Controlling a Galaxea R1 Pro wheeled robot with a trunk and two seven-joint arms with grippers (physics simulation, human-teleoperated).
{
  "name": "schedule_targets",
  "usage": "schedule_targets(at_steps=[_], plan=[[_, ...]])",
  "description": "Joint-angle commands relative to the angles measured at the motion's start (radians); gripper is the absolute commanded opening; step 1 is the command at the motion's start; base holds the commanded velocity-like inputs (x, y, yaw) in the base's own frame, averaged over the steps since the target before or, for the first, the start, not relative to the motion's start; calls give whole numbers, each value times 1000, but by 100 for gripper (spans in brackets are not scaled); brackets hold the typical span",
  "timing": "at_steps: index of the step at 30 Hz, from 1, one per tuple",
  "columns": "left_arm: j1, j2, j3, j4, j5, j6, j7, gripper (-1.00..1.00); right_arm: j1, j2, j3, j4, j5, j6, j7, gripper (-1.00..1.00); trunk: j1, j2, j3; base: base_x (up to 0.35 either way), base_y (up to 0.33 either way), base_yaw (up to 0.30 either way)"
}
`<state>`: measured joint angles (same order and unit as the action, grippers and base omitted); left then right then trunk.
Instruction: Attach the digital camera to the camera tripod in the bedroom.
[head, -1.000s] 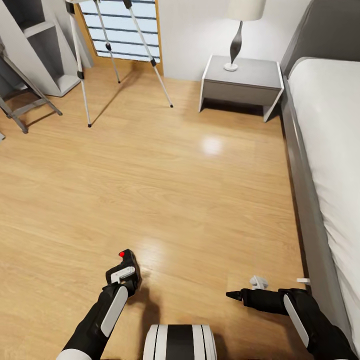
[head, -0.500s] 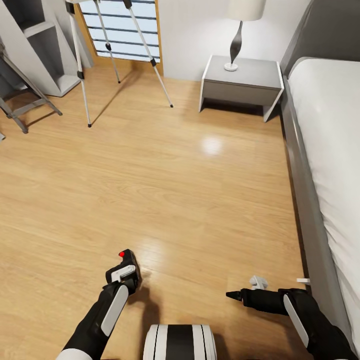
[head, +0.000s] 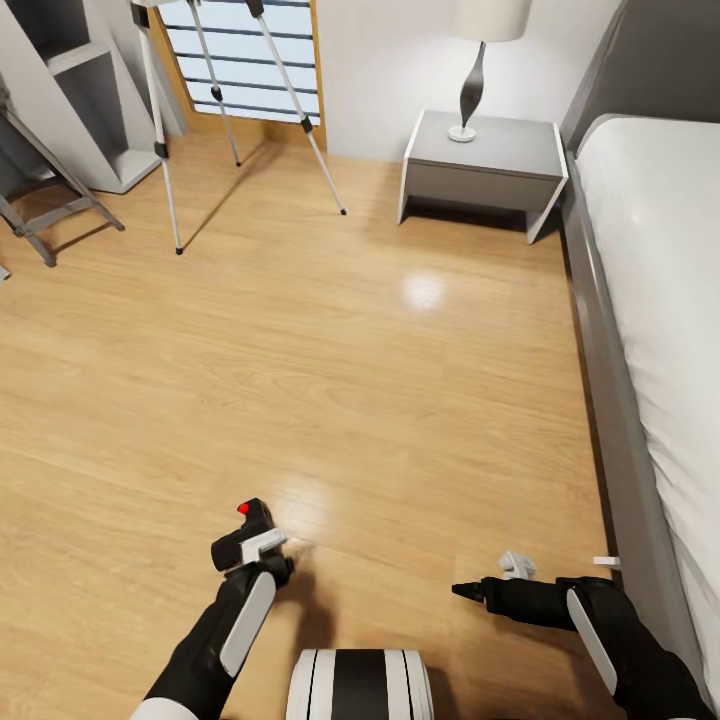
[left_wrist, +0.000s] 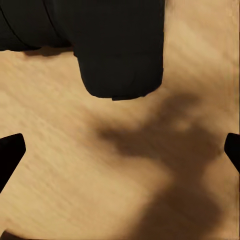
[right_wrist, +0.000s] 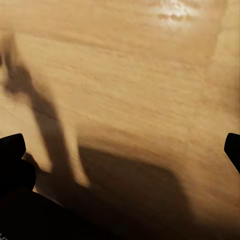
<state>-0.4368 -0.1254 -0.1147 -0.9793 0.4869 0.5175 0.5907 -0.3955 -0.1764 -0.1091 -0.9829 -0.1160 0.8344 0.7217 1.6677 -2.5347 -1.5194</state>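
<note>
Carrying the camera (head: 250, 527) gripped in our left gripper (head: 262, 548), right gripper (head: 465, 591) open and empty, we risk dropping it before the far tripod (head: 160, 130).

left hand (head: 255, 545): clamped, raised | right hand (head: 515, 565): spread, low

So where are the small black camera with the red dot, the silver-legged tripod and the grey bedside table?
small black camera with the red dot (head: 250, 524), head view, its body.
silver-legged tripod (head: 160, 150), head view, a leg joint.
grey bedside table (head: 495, 145), head view, its top.
</note>
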Motion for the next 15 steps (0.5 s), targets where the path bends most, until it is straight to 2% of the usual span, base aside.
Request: schedule_targets(at_steps=[1, 6, 9, 15], plan=[[0, 0, -18, 0, 10, -13, 10, 100, 0, 0, -1, 0, -8, 8, -2, 100, 0, 0, -1, 0, 0, 0], [0, 0, -101, 13, 12, -102, 11, 100, 0, 0, -2, 0, -9, 8, -2, 100, 0, 0, -1, 0, 0, 0], [0, 0, -127, 17, 14, -128, 12, 100, 0, 0, -2, 0, -10, 8, -2, 100, 0, 0, -1, 0, 0, 0], [0, 0, -141, 20, 16, -143, 13, 100, 0, 0, -2, 0, -11, 8, -2, 100, 0, 0, -1, 0, 0, 0]])
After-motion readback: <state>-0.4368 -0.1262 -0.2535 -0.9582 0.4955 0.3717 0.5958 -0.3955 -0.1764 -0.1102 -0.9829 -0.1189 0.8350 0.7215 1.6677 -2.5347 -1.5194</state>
